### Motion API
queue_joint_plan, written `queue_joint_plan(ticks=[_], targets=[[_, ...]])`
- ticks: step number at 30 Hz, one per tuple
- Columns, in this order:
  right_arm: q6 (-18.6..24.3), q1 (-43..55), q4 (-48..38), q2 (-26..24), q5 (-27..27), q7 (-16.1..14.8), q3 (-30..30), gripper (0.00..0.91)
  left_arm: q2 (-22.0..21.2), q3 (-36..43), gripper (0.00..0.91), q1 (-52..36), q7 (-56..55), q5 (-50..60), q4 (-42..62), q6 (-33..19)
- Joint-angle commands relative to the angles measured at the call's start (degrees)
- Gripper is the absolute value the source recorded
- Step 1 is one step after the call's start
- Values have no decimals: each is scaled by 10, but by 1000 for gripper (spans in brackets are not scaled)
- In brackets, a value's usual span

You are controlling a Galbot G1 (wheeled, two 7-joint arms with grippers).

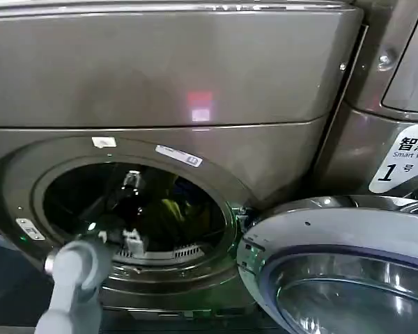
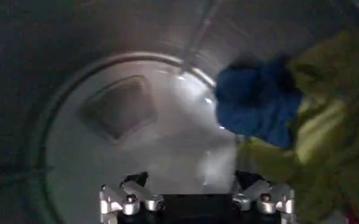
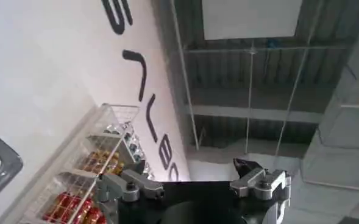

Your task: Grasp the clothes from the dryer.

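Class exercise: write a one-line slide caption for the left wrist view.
Left gripper, jaws open, inside the dryer drum, facing a dark blue garment and a yellow-green garment.

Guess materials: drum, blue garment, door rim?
Drum: looks like bare brushed metal, with soft glare streaks and a pressed panel. Blue garment: soft matte fabric, bunched in folds. Door rim: glossy silver, mirror-like highlights; chromed plastic or metal, can't tell.
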Motion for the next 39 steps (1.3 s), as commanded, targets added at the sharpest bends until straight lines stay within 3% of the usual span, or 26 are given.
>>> queue_joint_plan(ticks=[1, 14, 20, 24, 30, 39], targets=[[0, 0, 2, 2, 2, -1, -5, 907, 47, 25, 907, -36, 33, 24, 63, 6], [0, 1, 8, 11, 13, -4, -26, 907, 96, 72, 907, -79, 34, -24, 120, 32], [2, -1, 9, 18, 13, -5, -35, 907, 142, 133, 907, -107, 34, -89, 137, 45], [3, 3, 5, 16, 12, -6, -45, 907, 172, 219, 907, -138, 34, -125, 137, 52], [6, 2, 4, 20, 12, -8, -50, 907, 170, 297, 907, -201, 35, -144, 190, 51], [8, -7, 10, 28, 15, -10, -47, 907, 176, 312, 907, -225, 35, -174, 230, 63]])
